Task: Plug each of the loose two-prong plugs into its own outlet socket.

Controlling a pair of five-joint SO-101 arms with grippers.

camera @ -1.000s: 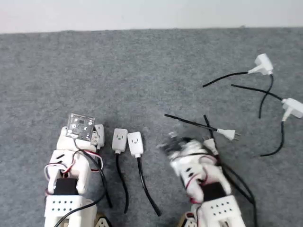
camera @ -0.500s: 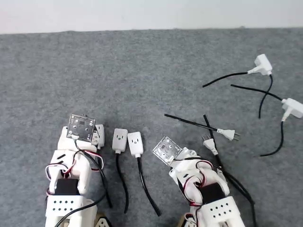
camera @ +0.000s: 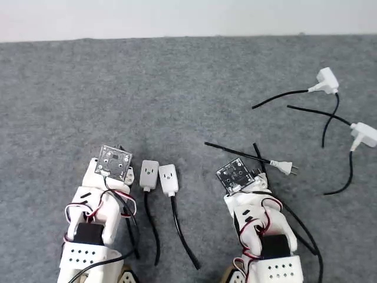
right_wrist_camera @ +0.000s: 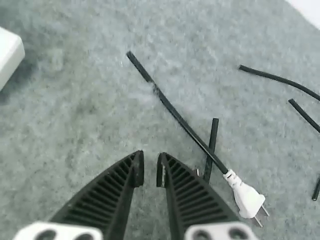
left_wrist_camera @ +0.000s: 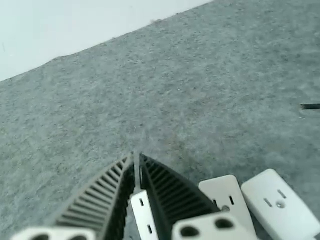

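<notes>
The left jaws are closed almost to touching at the tips. In the thin gap behind the tips a white slotted piece (left_wrist_camera: 141, 212) can be seen, but I cannot tell if the jaws press on it or if it only lies under them. The right jaws are also nearly closed, with a narrow gap between them, and they hold nothing. The white socket (camera: 168, 178) lies flat on the grey surface (camera: 188, 88), face up. A second socket (camera: 149, 175) lies just beside it on its left, and each one trails a black cord (camera: 179, 230). The left arm (camera: 94, 206) is to the left of the white socket, just past the second socket. The right arm (camera: 259, 218) is to the right of the white socket, a little apart from it. Further right of the white socket, past the right jaws, a small plug (camera: 284, 167) lies loose, with its two prongs pointing away from the socket. Far to the right of the white socket and farther from the arms lie an upper white plug (camera: 326, 80) and a lower white plug (camera: 364, 134). They are apart from each other, and their black cords cross.
</notes>
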